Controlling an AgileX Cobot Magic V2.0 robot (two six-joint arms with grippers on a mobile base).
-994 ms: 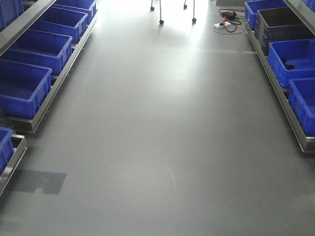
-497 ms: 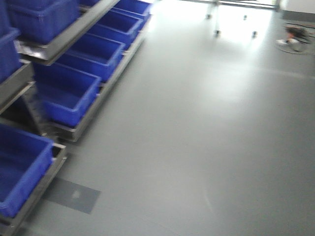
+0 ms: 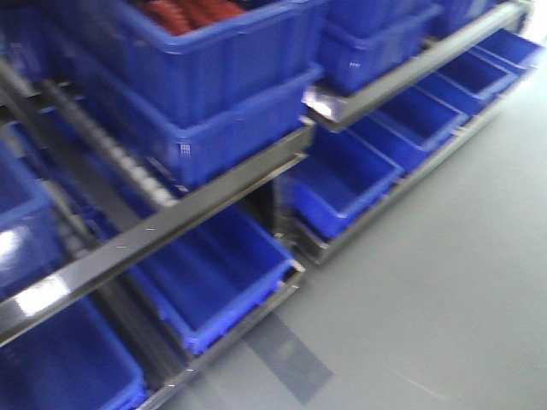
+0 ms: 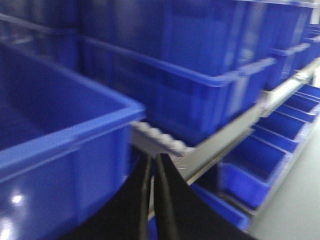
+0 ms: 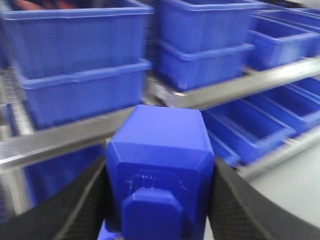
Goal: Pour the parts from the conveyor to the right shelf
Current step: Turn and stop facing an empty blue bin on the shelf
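Clamping blue block (image 5: 155, 145) w/ right claw (image 5: 159, 205); holding left claw (image 4: 152, 167) shut, empty. Risking clipping shelf rail (image 5: 225, 87), dropping block.

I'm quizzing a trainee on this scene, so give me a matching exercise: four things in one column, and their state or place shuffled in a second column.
Column one:
1. left gripper
2. blue block
3. roller track
4. top bin

Column two:
A. grey, on the steel shelf
B. holds red items
C. shut, empty
D. clamped in the right gripper

Pairs: 1-C, 2-D, 3-A, 4-B.
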